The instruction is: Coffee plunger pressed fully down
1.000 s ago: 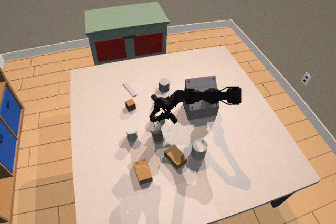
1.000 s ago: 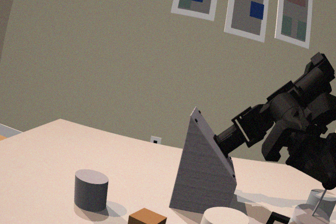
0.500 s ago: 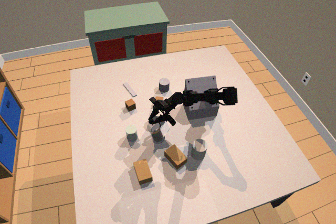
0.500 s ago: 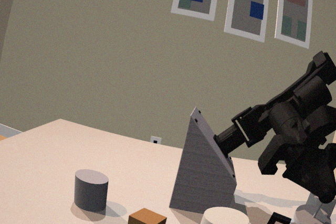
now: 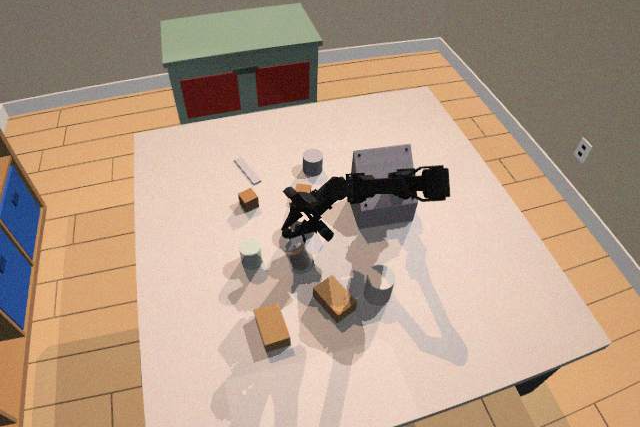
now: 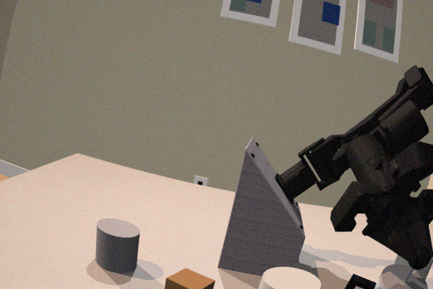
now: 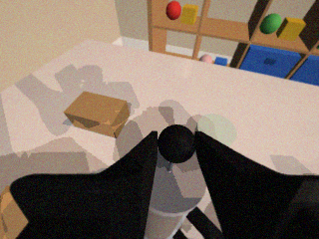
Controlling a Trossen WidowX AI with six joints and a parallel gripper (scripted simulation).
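The press (image 5: 300, 255) stands upright near the middle of the table (image 5: 465, 267), between a pale green cylinder (image 5: 250, 252) on its left and a grey cup (image 5: 379, 285) to the right and nearer. Its black knob (image 7: 176, 142) shows only in the wrist view, clamped between the two fingers of the gripper (image 7: 176, 144), just above the glass body. From the top the gripper (image 5: 302, 226) hides the knob. A tan box (image 7: 97, 113) lies beyond the press in the wrist view, with a shelf (image 7: 226, 29) behind. The exterior view cuts off most of the press, but shows the arm's grey wedge base (image 6: 258, 229), a grey cylinder (image 6: 117, 245) and wall pictures (image 6: 316, 7).
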